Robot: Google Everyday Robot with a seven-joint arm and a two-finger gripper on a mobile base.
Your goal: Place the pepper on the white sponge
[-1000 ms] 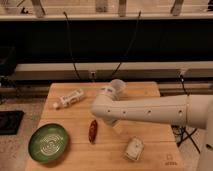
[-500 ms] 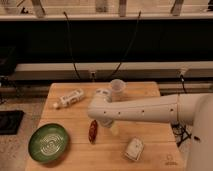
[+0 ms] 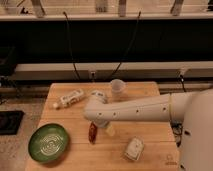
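One wooden counter (image 3: pixel 72 120) carries everything, and the robot's single white arm (image 3: pixel 145 107) reaches across it from the right. Next in size are one green ribbed bowl (image 3: pixel 48 143) at the near left corner, one white bottle (image 3: pixel 70 98) lying on its side at the far left, one white cup (image 3: pixel 117 88) upright by the far edge, and one white sponge (image 3: pixel 133 148) near the front, right of centre. The one pepper (image 3: pixel 92 132) lies flat between bowl and sponge, apart from both, its long axis running far edge to near edge. The one pincer (image 3: pixel 102 129) hangs at the arm's end just beside it, spread wide and holding nothing.
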